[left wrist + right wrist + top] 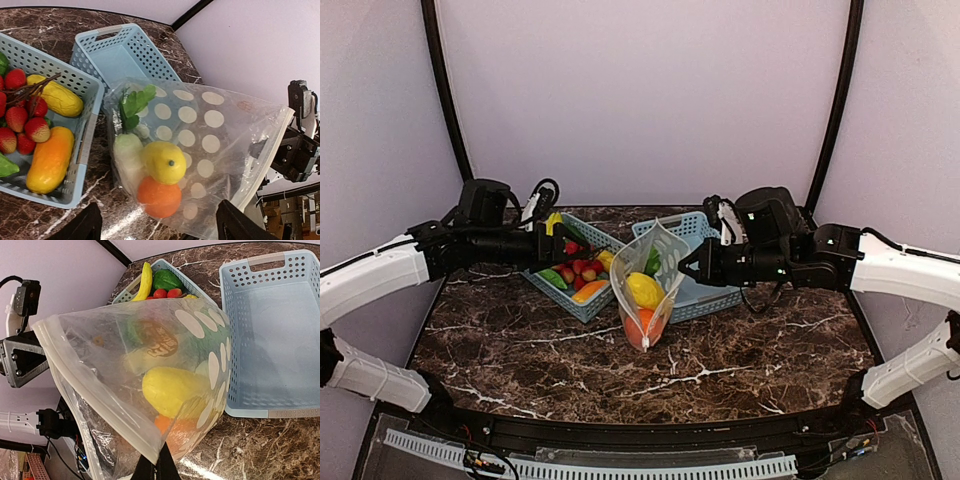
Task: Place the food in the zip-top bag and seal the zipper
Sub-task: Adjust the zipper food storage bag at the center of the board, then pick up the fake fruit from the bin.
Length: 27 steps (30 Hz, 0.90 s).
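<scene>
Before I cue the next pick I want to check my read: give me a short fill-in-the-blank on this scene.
The zip-top bag hangs from the right gripper, while the left gripper stands ____.
In the bag, the lemon rests on top of the ____.
The strawberries lie in a light-blue ____, not in the bag.
Missing words: open; orange; basket.

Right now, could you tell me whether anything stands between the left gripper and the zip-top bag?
Nothing visible does. The left gripper, jaws open, faces the zip-top bag directly, with only air above the food basket between them; the right gripper holds the bag's far edge.
</scene>
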Motion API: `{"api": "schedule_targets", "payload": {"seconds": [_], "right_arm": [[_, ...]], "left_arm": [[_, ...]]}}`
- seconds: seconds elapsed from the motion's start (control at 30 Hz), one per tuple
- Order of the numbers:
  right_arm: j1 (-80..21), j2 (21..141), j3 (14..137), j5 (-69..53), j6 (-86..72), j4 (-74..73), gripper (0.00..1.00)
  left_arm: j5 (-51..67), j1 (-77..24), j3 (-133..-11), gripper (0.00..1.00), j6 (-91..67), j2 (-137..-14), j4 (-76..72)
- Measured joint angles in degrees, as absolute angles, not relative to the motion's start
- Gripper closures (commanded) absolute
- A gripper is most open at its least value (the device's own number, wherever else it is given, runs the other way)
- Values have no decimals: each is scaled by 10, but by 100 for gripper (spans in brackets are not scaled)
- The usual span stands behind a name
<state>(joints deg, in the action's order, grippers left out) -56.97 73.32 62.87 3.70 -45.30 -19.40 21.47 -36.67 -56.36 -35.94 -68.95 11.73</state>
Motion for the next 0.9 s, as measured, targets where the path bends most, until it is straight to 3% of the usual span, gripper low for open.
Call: {"api": "schedule_targets", "payload": {"seconds": [0.23, 0.63, 0.9], "right_arm": [[-570, 733, 629, 37, -453, -194, 100], [-570, 733, 623, 43, -454, -194, 100], [-570, 732, 623, 45, -455, -194, 100]], "left_arm": [[175, -312, -626, 17, -248, -741, 181], [139, -305, -750, 17, 30, -955, 200], [126, -304, -799, 26, 95, -1051, 181]]}}
